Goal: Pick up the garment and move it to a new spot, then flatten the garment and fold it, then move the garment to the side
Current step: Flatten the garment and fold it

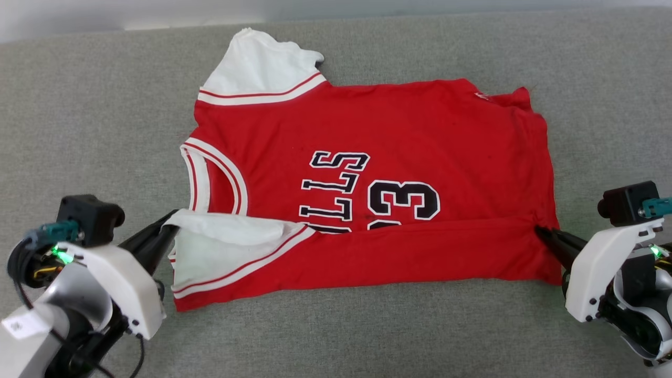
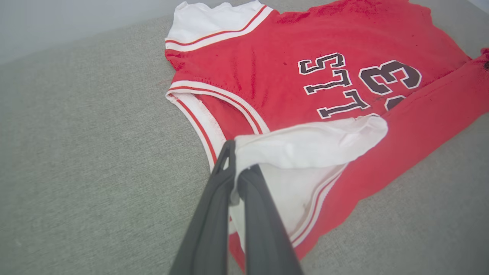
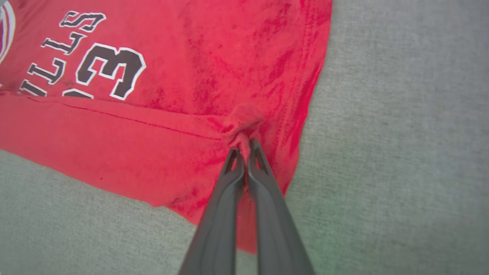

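Head view: garment (image 1: 367, 131) spread flat mid-surface (image 1: 94, 121), near side folded over its lettering, left pincer (image 1: 172, 216) clamped on the white sleeve (image 1: 226, 239), right pincer (image 1: 539, 230) clamped on the flap's hem end; first fold apparently in hand, further folding and move aside outstanding.

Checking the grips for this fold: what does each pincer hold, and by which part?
Both hold the jersey: the left pincer pinches the edge of the near white sleeve, the right pincer a bunch of red cloth near the hem.
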You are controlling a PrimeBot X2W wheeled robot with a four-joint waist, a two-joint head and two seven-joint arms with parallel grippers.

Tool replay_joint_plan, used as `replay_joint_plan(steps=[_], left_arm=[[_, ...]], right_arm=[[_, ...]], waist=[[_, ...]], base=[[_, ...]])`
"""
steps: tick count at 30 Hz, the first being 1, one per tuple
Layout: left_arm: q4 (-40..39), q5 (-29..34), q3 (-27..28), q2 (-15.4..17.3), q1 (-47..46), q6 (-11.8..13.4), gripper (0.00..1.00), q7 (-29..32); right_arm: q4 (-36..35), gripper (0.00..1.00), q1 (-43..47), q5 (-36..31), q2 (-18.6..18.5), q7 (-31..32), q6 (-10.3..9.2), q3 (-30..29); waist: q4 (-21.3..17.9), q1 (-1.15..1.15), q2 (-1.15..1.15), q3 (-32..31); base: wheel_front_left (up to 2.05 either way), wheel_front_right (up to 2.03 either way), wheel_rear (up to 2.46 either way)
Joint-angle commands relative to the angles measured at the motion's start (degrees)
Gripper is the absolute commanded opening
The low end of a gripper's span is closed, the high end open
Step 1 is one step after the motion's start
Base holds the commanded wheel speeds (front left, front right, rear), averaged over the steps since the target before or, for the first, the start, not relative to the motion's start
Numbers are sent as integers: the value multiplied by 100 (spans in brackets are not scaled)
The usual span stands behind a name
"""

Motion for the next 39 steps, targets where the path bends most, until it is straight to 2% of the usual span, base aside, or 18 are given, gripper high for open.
replay_joint_plan(steps=[1, 7, 11, 12, 13, 14, 15, 21, 26, 30, 37, 39], left_arm=[[119, -138, -5, -118, -136, -22, 0, 84], [771, -43, -240, -396, -731, -187, 0, 370], [1260, 75, -407, -647, -987, -142, 0, 436], [1375, 114, -443, -716, -1034, -140, 50, 405], [1484, 110, -464, -797, -1062, -139, 100, 356], [1596, 105, -465, -876, -1083, -130, 100, 295], [1706, 78, -456, -939, -1084, -133, 100, 229], [1966, 107, -380, -1088, -905, 20, 100, -121], [1641, -99, -243, -1152, -483, 404, 100, -132], [1103, -181, -184, -1105, -33, 857, 100, -23], [161, -141, -262, -708, 798, 1605, 100, 463], [-48, -161, -269, -666, 984, 1741, 100, 529]], right_arm=[[68, 0, -102, -42, 24, 48, -3, 18], [342, 0, -342, -127, 118, 132, -3, 60], [494, 0, -413, -198, 105, 183, -3, 149], [528, 0, -426, -236, 95, 202, -3, 182], [535, 7, -444, -285, 76, 159, -3, 226], [522, 50, -466, -315, 59, 101, -3, 267], [537, 100, -478, -322, 79, 42, -3, 266], [470, 100, -381, -510, 6, -49, -3, 440], [328, 100, -154, -650, 25, 272, -3, 373], [91, 100, 122, -877, 276, 720, -3, -8], [-668, 100, 626, -1425, 848, 1468, -3, -662], [-877, 100, 735, -1544, 1097, 1609, -3, -826]], waist=[[3, -1, 0, 103], [-5, -1, 0, 250], [-5, -1, 0, 262], [-8, -1, 0, 248], [-9, -1, 0, 219], [-10, -1, 0, 189], [-12, -1, 0, 135], [-19, -1, 0, -255], [-30, -1, 0, -627], [-24, -1, 0, -839], [-108, -1, 0, -890], [-145, -1, 0, -840]], base=[[0, 0, 0], [0, 0, 0], [0, 0, 0], [0, 0, 0], [0, 0, 0], [0, 0, 0], [0, 0, 0], [0, 0, 0], [0, 0, 0], [0, 0, 0], [0, 0, 0], [0, 0, 0]])
